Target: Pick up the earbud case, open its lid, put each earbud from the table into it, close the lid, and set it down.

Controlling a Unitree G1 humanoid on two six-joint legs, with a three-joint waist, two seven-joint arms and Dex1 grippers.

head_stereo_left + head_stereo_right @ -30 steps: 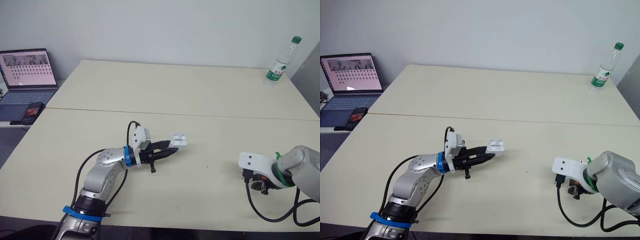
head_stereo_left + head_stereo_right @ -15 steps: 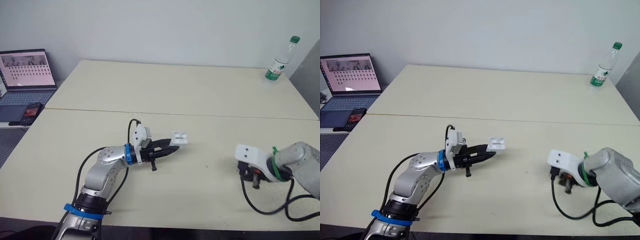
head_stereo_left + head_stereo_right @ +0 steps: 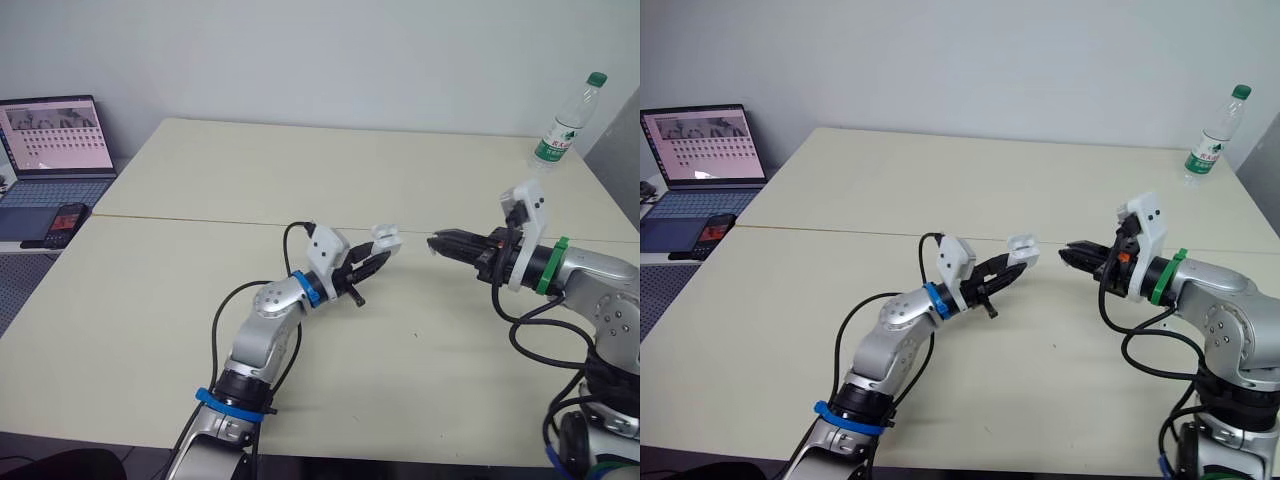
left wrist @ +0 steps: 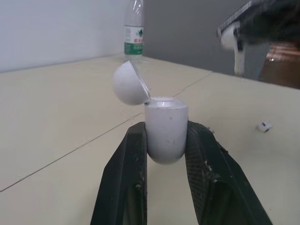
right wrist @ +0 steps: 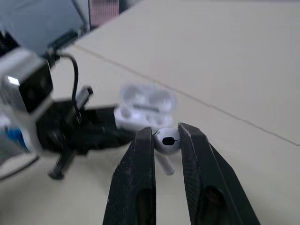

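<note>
My left gripper (image 3: 374, 259) is shut on the base of the white earbud case (image 4: 165, 129), held above the middle of the table. The case's lid (image 4: 130, 83) stands open, tipped back. My right gripper (image 3: 436, 243) hovers just right of the case, pointing at it, and is shut on a white earbud (image 5: 167, 140). In the right wrist view the open case (image 5: 143, 107) lies just beyond that earbud. A small white piece (image 4: 264, 125), possibly the other earbud, rests on the table below.
A water bottle (image 3: 565, 125) stands at the table's far right corner. An open laptop (image 3: 55, 140) and a phone (image 3: 65, 222) sit on a side desk at the left. A seam (image 3: 200, 222) runs across the table.
My left gripper has carried the case up and to the right. My right gripper has lifted from the near right of the table and swung in to face the case, earbud in its fingers.
</note>
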